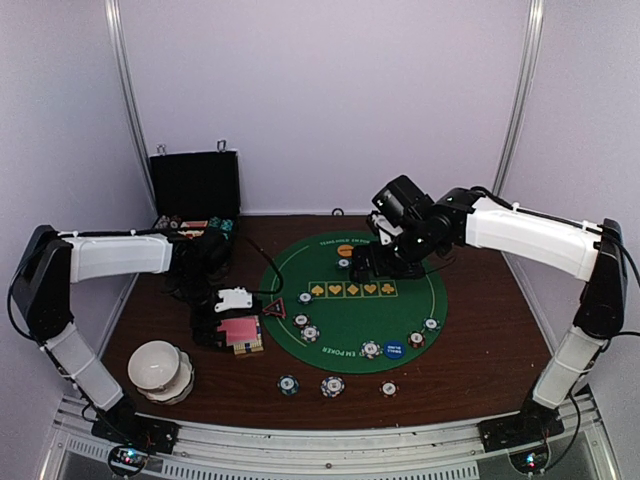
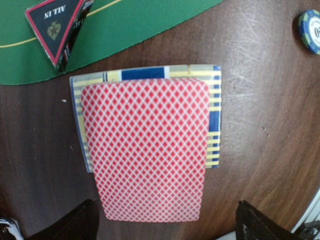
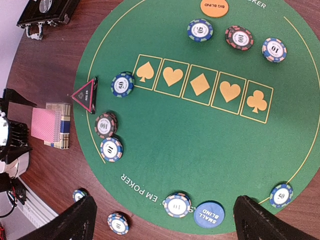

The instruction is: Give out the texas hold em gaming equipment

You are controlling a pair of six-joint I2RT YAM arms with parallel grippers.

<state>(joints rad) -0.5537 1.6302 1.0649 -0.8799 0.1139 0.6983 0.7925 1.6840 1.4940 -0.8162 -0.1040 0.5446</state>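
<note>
White walls close in a dark wooden tabletop (image 1: 480,340). At far left we see a white bowl stack (image 1: 160,368) near the front edge and a black case (image 1: 195,185) standing open at the back.

Next comes the left gripper (image 2: 170,227), spread wide and holding nothing. It hangs over the pink-backed cards (image 2: 145,150), one finger showing at each side of the deck's near edge, apart from it. The deck lies skewed on a blue-and-yellow striped pack (image 2: 216,125), on bare wood just beside the green mat (image 1: 350,310). The triangle marker (image 2: 55,27) stands at the mat's edge, near the pack's corner.

Further right, chips (image 3: 111,149) are scattered over the mat, with three more on the wood in front of it. The blue button (image 3: 209,214) sits by the mat's near rim and the orange button (image 3: 214,6) by its far rim. The right gripper (image 3: 165,227) hovers above the mat, equally wide open and empty.

We judge the cards to be the risky part. If the left gripper closes too low, it may catch the striped pack along with the deck, or drag both across the wood. A squeeze on only part of the deck may make the loose cards fan out or spill. Any sideways slide could knock the marker. On the right, the flat, low chips could slip from the fingers or scatter their neighbours.
</note>
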